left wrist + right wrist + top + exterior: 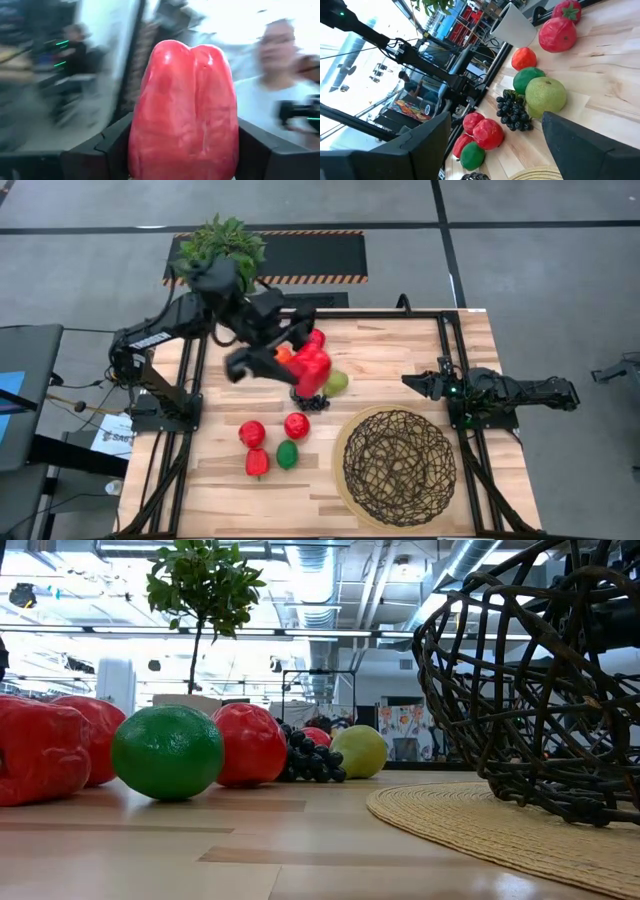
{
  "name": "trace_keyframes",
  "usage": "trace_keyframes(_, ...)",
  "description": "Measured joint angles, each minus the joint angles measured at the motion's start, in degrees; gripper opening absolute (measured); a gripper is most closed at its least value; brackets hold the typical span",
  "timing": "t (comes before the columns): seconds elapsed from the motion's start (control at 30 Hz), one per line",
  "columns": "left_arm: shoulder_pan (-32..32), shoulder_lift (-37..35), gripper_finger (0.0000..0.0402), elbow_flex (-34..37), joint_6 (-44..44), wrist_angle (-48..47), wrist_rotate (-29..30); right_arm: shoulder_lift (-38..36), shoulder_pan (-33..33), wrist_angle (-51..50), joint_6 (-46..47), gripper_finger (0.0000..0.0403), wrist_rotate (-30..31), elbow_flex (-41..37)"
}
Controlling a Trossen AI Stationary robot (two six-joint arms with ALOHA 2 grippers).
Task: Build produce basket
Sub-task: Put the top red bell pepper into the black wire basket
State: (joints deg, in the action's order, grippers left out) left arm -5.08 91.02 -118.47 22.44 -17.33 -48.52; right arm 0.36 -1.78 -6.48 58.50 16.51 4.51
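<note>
My left gripper [300,363] is shut on a large red pepper [313,368] over the middle of the table, above the dark grapes [312,402] and beside the green pear [338,383]. The woven wire basket [400,465] stands on a tan round mat at the near right, with nothing showing inside it. Two red apples [252,433], a small red pepper [257,462] and a green lime [288,454] lie on the table left of the basket. My right gripper [415,383] waits open and empty at the right, and its wrist view [495,145] shows its fingers far apart. My left gripper pinches the red pepper's two sides [142,145] between its two fingers [100,155], near the end closest to the wrist. The pepper's lobed end [190,50] sticks out past the fingertips. The room shows behind it, not the table, and the pepper is lifted clear.
A leafy potted plant [222,245] in a white pot [515,25] stands at the far left edge. An orange [524,58], a second lime [527,79] and more red fruit [557,35] lie near it. A person [280,75] shows in the room beyond.
</note>
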Motion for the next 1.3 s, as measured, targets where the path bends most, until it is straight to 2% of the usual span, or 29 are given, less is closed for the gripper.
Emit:
trace_keyframes(0.1, 1.40, 0.04, 0.0246, -0.01, 7.58, 9.45, -4.88, -0.01, 0.00, -1.11, 0.02, 0.0333, 0.11, 0.00)
trace_keyframes(0.17, 2.88, 0.02, 0.0250, -0.05, 9.62, 13.80, -5.48, -0.01, 0.00, -2.03, 0.02, 0.0333, 0.15, 0.00)
trace_keyframes(0.4, 8.18, 0.04, 0.0252, -0.05, 10.39, 16.50, -7.28, -0.02, 0.00, -3.15, 0.02, 0.0333, 0.41, 0.09)
trace_keyframes(0.5, 10.04, 0.04, 0.0253, -0.03, 10.81, 14.96, -8.11, -0.02, 0.00, -3.17, 0.02, 0.0333, 0.42, 0.09)
trace_keyframes(0.63, 12.70, 0.07, 0.0253, -0.03, 6.73, 9.05, -7.53, -0.02, 0.00, -3.21, 0.02, 0.0333, 0.51, 0.09)
trace_keyframes(0.83, 14.90, 0.07, 0.0253, -0.03, -6.95, -3.51, 0.60, -0.02, 0.00, -3.30, 0.02, 0.0333, 1.55, 0.09)
trace_keyframes(0.9, 14.88, 0.07, 0.0254, -0.01, -12.42, -8.62, 7.13, -0.02, 0.00, -3.32, 0.12, 0.0333, 1.55, 0.09)
trace_keyframes(1.0, 15.21, 0.07, 0.0254, -0.03, -21.10, -16.48, 23.73, -0.01, 0.00, -3.34, 1.32, 0.0333, 1.55, 0.09)
trace_keyframes(1.13, 16.67, 0.11, 0.0254, 0.25, -34.75, -21.39, 56.31, -0.02, 0.00, -3.36, 1.46, 0.0333, 1.53, 0.09)
trace_keyframes(1.23, 17.53, 0.89, 0.0254, 0.85, -40.36, -17.91, 83.24, -0.01, 0.00, -3.35, 2.30, 0.0333, 1.53, 0.09)
trace_keyframes(1.3, 17.92, 1.56, 0.0254, 1.04, -42.78, -16.50, 96.76, -0.02, 0.00, -3.36, 2.93, 0.0333, 1.53, 0.09)
